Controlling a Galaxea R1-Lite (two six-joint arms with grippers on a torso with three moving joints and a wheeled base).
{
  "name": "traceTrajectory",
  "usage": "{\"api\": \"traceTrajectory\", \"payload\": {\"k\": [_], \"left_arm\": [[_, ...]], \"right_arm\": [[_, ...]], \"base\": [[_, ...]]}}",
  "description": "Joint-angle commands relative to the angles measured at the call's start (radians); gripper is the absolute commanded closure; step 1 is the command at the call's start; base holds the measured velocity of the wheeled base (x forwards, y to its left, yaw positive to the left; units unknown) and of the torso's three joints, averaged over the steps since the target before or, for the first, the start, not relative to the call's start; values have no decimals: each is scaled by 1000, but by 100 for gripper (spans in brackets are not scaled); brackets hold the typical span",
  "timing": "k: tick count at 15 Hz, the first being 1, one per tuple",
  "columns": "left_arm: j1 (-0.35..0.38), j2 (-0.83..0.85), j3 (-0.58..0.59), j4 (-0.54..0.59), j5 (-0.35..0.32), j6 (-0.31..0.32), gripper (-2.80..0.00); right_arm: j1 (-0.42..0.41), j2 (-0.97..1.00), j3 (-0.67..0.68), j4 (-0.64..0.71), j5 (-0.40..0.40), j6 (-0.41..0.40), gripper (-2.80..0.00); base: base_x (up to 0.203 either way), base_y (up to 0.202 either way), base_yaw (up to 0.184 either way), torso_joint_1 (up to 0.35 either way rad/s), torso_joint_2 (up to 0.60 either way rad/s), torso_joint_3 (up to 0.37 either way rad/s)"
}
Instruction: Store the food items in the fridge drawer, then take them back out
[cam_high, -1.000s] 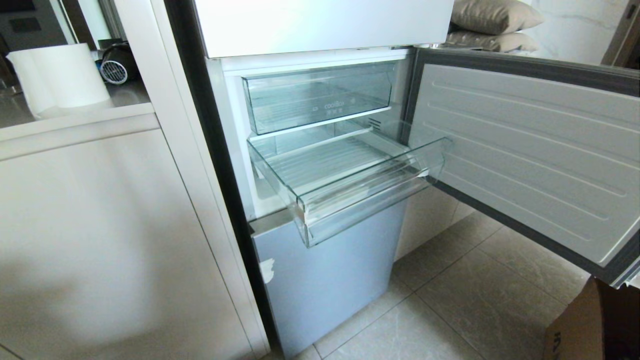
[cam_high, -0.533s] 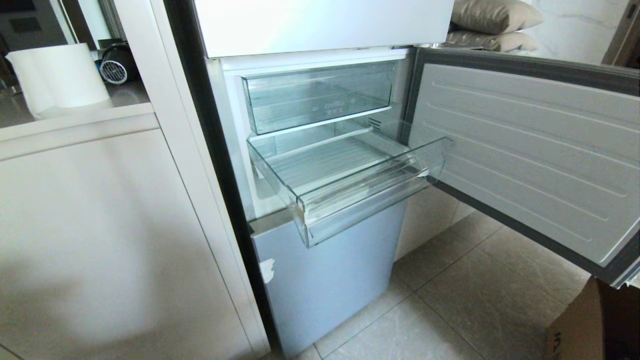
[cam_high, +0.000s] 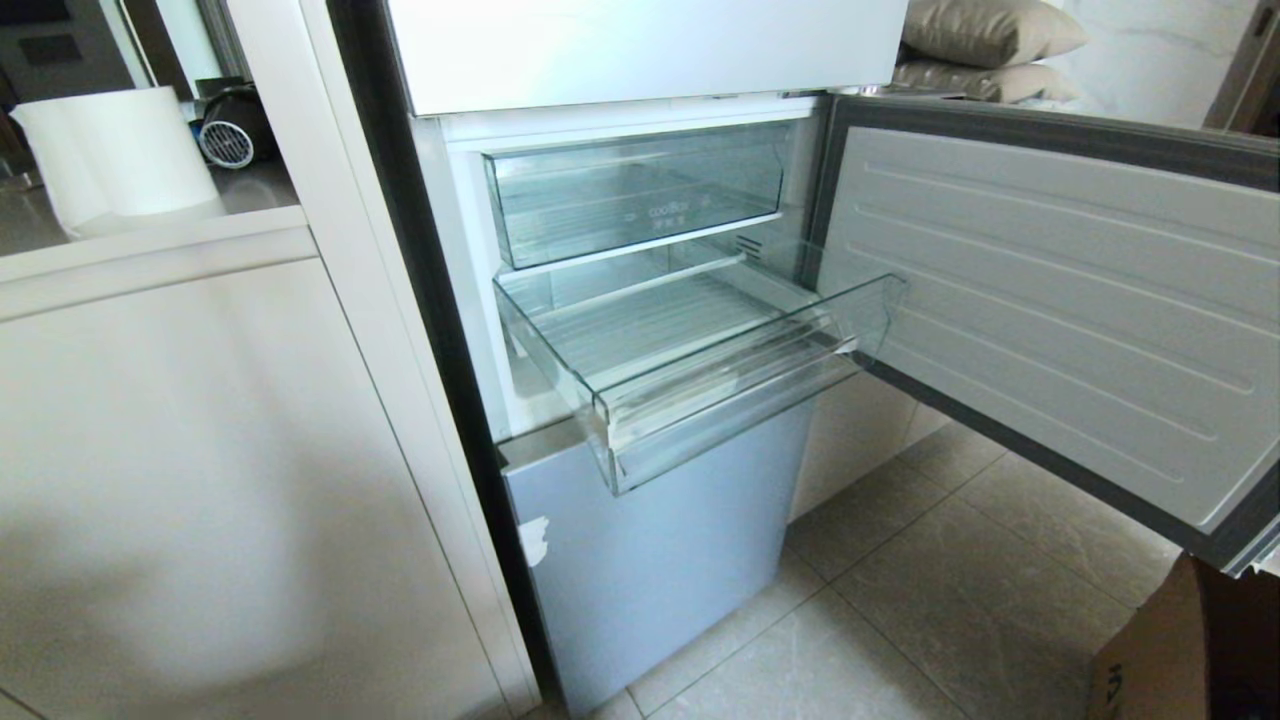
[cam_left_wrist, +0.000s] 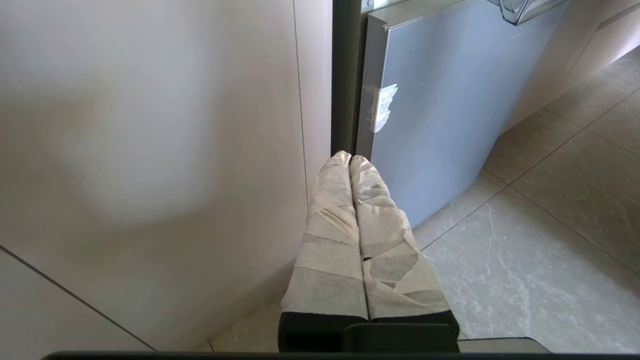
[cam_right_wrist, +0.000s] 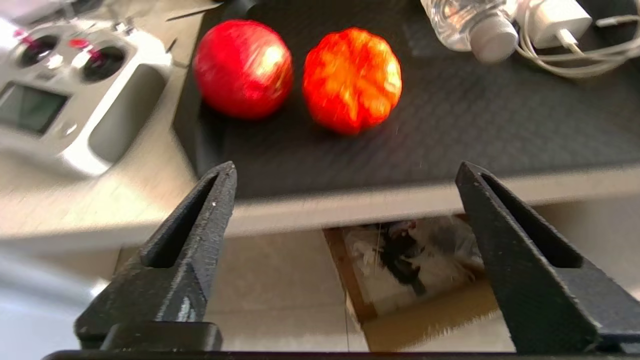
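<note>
The clear fridge drawer (cam_high: 700, 400) with its ribbed floor stands pulled out of the fridge and holds nothing. Two food items show only in the right wrist view: a red piece (cam_right_wrist: 243, 67) and a red-orange piece (cam_right_wrist: 352, 79), side by side on a black mat (cam_right_wrist: 475, 125). My right gripper (cam_right_wrist: 345, 172) hangs open short of the mat's edge, empty, with both pieces beyond its fingertips. My left gripper (cam_left_wrist: 349, 159) is shut and empty, well above the floor in front of the cabinet, short of the fridge's lower door. Neither arm shows in the head view.
Above the drawer sits a clear bin with lettering (cam_high: 640, 195). The fridge door (cam_high: 1060, 300) stands open to the right. A cardboard box (cam_high: 1190, 650) sits on the floor. A white remote controller (cam_right_wrist: 65, 95) lies beside the mat, a water bottle (cam_right_wrist: 470, 22) and a charger with cable (cam_right_wrist: 560, 22) on it.
</note>
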Motion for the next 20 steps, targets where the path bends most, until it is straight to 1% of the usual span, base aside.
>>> {"api": "traceTrajectory", "payload": {"k": [1, 4, 6, 9, 11, 14, 20], "left_arm": [[0, 2, 0, 1, 0, 0, 0], [0, 2, 0, 1, 0, 0, 0], [0, 2, 0, 1, 0, 0, 0], [0, 2, 0, 1, 0, 0, 0], [0, 2, 0, 1, 0, 0, 0], [0, 2, 0, 1, 0, 0, 0], [0, 2, 0, 1, 0, 0, 0]], "right_arm": [[-5, 122, -36, -59, 3, 1, -280], [-4, 219, -96, -99, 4, 1, -280], [-4, 287, -166, -104, 6, 2, -280], [-4, 376, -242, -131, 35, 3, -280], [-4, 427, -269, -202, 41, -3, -280], [-4, 464, -294, -211, 41, -30, -280], [-4, 546, -340, -215, 40, -33, -280]], "base": [[0, 0, 0, 0, 0, 0], [0, 0, 0, 0, 0, 0], [0, 0, 0, 0, 0, 0], [0, 0, 0, 0, 0, 0], [0, 0, 0, 0, 0, 0], [0, 0, 0, 0, 0, 0], [0, 0, 0, 0, 0, 0]]}}
